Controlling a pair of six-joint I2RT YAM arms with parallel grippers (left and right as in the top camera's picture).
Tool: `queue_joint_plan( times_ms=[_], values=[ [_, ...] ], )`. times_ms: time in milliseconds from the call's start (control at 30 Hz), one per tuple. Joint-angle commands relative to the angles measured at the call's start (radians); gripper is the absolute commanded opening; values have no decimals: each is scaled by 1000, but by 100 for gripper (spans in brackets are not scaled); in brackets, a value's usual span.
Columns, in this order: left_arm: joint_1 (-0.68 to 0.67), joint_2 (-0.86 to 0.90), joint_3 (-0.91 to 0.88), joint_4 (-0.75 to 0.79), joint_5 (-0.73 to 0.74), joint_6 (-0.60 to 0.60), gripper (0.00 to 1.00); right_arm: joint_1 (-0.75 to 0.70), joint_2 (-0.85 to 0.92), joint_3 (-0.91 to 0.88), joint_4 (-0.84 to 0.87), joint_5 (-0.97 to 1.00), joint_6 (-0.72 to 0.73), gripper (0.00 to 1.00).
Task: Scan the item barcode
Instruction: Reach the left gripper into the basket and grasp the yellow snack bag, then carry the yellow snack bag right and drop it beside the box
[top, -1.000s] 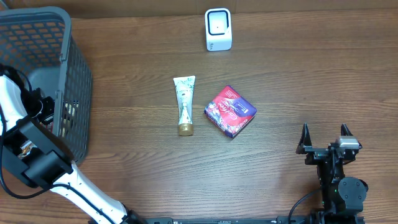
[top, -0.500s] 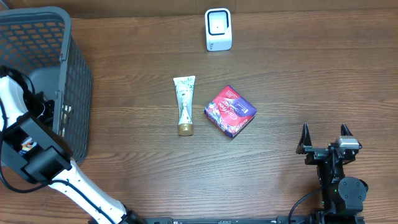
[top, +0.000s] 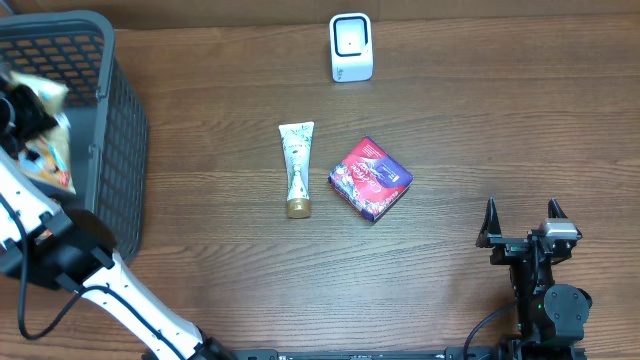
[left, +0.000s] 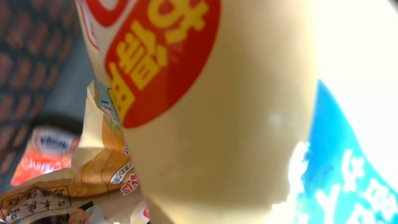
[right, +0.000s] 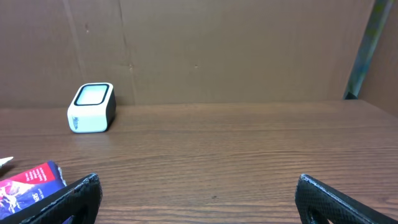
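A cream snack packet (left: 236, 124) stamped with a red disc of yellow characters and edged in bright blue; a dark grey mesh basket (top: 115, 140); a brown wood-grain table (top: 500, 120); a white scanner (top: 351, 47) trimmed in black; a white tube (top: 297, 160) printed with green flowers, gold-capped; a box (top: 370, 178) patterned in red, pink and purple; plain brown cardboard (right: 249, 50).

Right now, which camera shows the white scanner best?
The right wrist view: the white scanner stands unobstructed, side and window visible. Overhead shows it smaller, from above; the left wrist view shows mostly a snack packet.
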Motion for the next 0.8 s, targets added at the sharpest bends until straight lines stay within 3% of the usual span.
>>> queue_joint_plan(
  times_ms=[0, 67, 167, 200, 267, 400, 533, 633, 767],
  values=[
    [-7, -121, 168, 8, 155, -72, 4, 7, -8, -11, 6, 2, 0, 100],
    [-11, -170, 225, 7, 184, -100, 4, 6, -8, -11, 6, 2, 0, 100],
    [-55, -288, 267, 7, 371, -117, 4, 7, -8, -11, 6, 2, 0, 100],
    [-114, -333, 267, 16, 510, -117, 4, 6, -8, -11, 6, 2, 0, 100],
    [-264, -351, 267, 24, 588, -117, 4, 7, -8, -11, 6, 2, 0, 100],
    [-596, -312, 251, 30, 526, -116, 4, 6, -8, -11, 6, 2, 0, 100],
    [-956, -175, 236, 101, 332, -128, 4, 7, -8, -11, 6, 2, 0, 100],
    [-1126, -45, 236, 164, 227, -152, 4, 6, -8, -11, 6, 2, 0, 100],
    [-1283, 147, 236, 320, 228, -206, 4, 6, -8, -11, 6, 2, 0, 100]
  ],
)
